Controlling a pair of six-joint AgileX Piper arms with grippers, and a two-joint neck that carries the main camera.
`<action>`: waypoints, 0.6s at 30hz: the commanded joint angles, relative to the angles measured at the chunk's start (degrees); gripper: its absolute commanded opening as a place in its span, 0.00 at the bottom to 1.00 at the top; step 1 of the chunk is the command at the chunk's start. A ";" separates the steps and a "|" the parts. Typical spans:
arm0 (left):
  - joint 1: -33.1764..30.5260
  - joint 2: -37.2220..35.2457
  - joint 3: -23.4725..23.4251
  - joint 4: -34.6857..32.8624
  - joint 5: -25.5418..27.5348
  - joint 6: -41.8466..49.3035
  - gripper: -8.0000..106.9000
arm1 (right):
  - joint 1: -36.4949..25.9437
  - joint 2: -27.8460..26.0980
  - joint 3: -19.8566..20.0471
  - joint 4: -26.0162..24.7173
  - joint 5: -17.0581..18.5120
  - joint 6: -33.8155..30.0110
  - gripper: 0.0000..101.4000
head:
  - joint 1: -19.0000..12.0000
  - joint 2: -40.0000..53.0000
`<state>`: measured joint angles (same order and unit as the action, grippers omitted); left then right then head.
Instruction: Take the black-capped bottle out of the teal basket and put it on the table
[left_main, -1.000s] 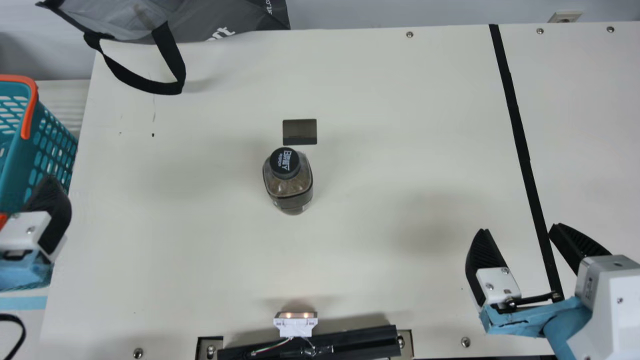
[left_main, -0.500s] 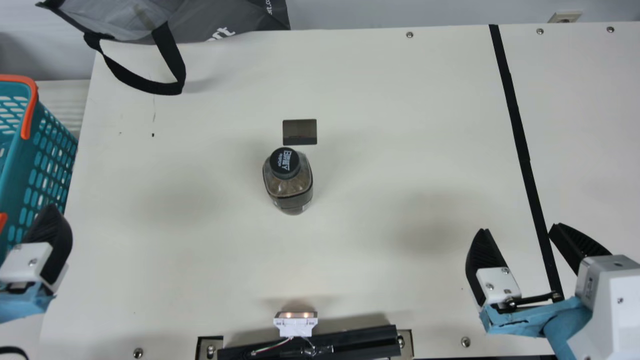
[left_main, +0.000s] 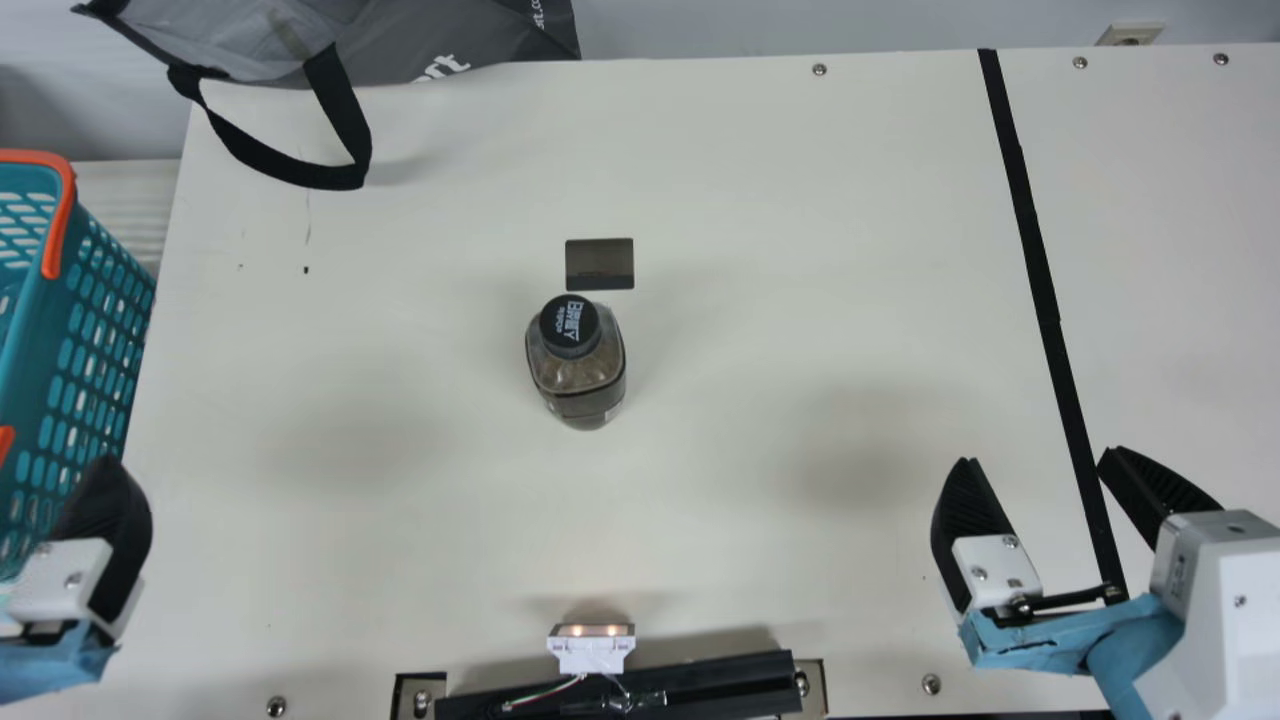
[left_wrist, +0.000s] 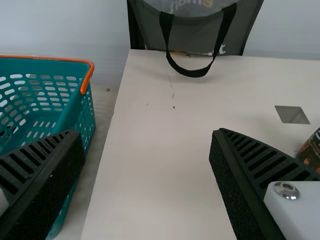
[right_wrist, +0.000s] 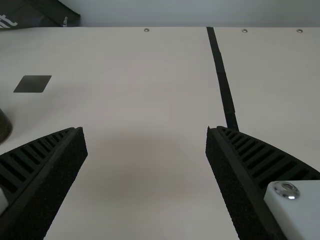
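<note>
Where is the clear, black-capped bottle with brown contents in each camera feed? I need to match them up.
Main view: the clear, black-capped bottle stands slightly left of centre.
Left wrist view: cut off at the right edge, just below mid-height.
Right wrist view: a dark sliver at the left edge, about mid-height.
Shared landmark: the flat, dark grey rectangle near it.

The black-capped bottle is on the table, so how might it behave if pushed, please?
The black-capped bottle would probably tip if pushed near its cap, as it stands upright. Brown contents seem to show through its shoulder, suggesting some weight. Its smooth sides may be slippery.
</note>
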<state>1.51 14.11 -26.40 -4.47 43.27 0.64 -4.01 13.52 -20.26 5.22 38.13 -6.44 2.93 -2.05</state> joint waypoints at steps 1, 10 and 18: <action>1.24 -1.06 0.19 -1.73 1.17 1.81 1.00 | 0.00 0.00 0.00 0.00 0.00 0.00 0.90 | -0.21 0.47; 7.55 -4.95 0.40 -7.99 5.95 8.93 1.00 | 0.00 0.00 0.00 0.00 0.00 0.00 0.90 | -0.21 0.47; 12.81 -6.72 0.22 -12.50 8.24 14.34 1.00 | 0.00 0.00 0.00 0.00 0.00 0.00 0.90 | -0.21 0.47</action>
<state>13.73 7.56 -26.14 -16.39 51.24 14.25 -4.01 13.52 -20.26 5.22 38.13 -6.44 2.93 -2.05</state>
